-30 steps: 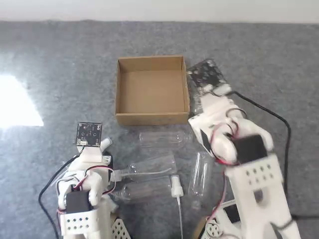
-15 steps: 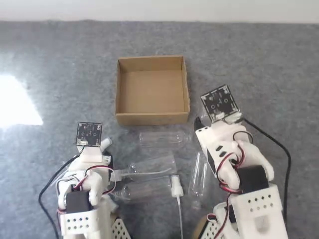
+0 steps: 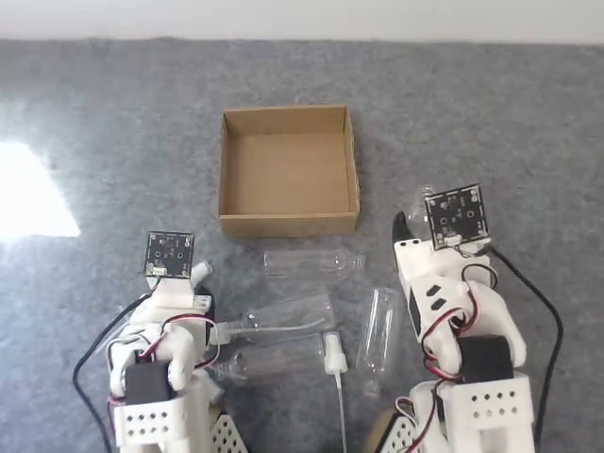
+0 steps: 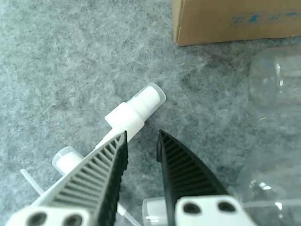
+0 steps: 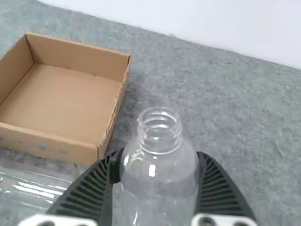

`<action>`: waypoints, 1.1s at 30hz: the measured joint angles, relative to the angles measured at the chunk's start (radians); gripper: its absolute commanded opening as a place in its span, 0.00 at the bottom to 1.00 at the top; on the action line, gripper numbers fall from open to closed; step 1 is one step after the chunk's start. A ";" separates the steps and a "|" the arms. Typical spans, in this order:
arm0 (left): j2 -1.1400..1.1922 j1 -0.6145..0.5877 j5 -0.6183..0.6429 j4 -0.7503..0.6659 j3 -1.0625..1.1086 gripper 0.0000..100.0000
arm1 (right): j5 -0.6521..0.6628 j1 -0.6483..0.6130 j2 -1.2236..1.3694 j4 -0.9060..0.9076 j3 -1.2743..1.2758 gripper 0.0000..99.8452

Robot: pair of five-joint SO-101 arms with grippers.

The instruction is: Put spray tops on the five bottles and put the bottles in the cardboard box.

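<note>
Overhead, empty brown cardboard box [image 3: 288, 170] toward the far edge of the bench [image 3: 500, 104]; left wrist, released left end effector [image 4: 141, 135] beside white plastic spray top [image 4: 134, 113]; right wrist, right end effector [image 5: 159, 160] grasping uncapped clear plastic bottle [image 5: 160, 127] near box, likely capping step, needing top-to-neck alignment.

Bright even light, soft shadows under the left gripper [image 4: 142, 136] fingers, washed-out glare patch [image 3: 33, 193] on the mat [image 3: 491, 104] well off them.
</note>
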 measured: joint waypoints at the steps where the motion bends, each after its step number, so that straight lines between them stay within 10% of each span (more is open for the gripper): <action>1: 0.000 0.000 0.000 0.000 0.000 0.10 | -0.003 0.000 -0.005 -0.002 0.000 0.11; 20: 0.000 -0.002 -0.003 0.000 -0.229 0.10 | -0.006 0.000 -0.017 -0.028 0.034 0.11; 33: 0.000 -0.012 -0.315 0.000 -0.422 0.10 | -0.006 -0.002 -0.017 -0.028 0.034 0.11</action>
